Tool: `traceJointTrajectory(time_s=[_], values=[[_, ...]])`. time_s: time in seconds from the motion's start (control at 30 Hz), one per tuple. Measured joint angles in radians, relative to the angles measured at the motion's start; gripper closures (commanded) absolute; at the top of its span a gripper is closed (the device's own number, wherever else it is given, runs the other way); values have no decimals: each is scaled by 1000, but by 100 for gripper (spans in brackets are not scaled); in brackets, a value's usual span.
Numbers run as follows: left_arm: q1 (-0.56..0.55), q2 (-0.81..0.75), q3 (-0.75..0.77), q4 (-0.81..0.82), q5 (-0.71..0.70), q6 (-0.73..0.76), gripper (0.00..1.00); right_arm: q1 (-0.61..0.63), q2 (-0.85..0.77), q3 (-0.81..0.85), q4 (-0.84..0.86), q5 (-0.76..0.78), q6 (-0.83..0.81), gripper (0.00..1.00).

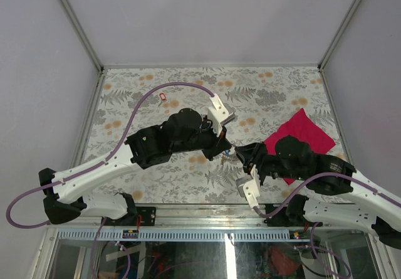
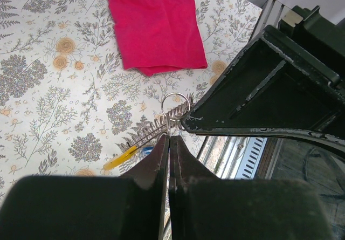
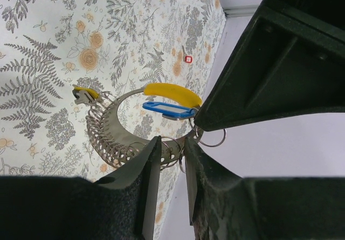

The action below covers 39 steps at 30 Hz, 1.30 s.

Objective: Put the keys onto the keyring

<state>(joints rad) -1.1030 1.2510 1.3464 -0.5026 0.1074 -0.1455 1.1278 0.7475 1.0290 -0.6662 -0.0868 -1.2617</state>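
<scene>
- Two claws meet over the middle of the counter (image 1: 156, 178) in the top view, the left claw (image 1: 224, 146) coming from the left and the right claw (image 1: 242, 156) from the right. Their black bodies hide whatever lies between the tips, so neither grip can be read from above.
- One red key (image 1: 163, 96) lies alone on the counter's far left, well apart from both claws and too small to show any detail. The cloth (image 1: 301, 133) lies to the right, its near part covered.
- From the left wrist, the left claw's fingers are pressed together and their tips pinch thin metal of the keyring (image 2: 176, 103). A small silvery ring stands just above the tips, and a ribbed chain runs down to the left.
- Beside those fingers a yellow tag (image 2: 119, 158) and a blue tag (image 2: 146, 150) peep out, the blue one cut off by the finger.
- The right claw's dark finger fills the right side, its tip just beside the small ring.
- From the right wrist, the keyring shows as a wide grey loop strung with many small rings.
- The right claw's fingers stand partly apart with the loop passing between their tips. I cannot tell whether they grip it.
- A tiny yellow key (image 3: 86, 95) sits at the loop's left end, its blade hard to make out.
- Both tags hang by the left claw's tip.
</scene>
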Motion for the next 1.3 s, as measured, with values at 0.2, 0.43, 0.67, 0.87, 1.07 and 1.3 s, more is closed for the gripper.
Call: traceJointTrajectory(time_s=[0.2,0.43,0.67,0.87,1.07,1.3], values=[[0,0,0,0,0,0,100,0,-7,0,6,0,6,75],[0,0,0,0,0,0,100,0,-15,0,6,11,10,75],[0,0,0,0,0,0,100,0,-24,0,21,23,13,75],[0,0,0,0,0,0,100,0,-34,0,34,22,30,75],[0,0,0,0,2,0,100,0,-62,0,59,-5,93,75],[0,-1,0,0,11,1,100,0,-136,-22,117,-23,178,75]])
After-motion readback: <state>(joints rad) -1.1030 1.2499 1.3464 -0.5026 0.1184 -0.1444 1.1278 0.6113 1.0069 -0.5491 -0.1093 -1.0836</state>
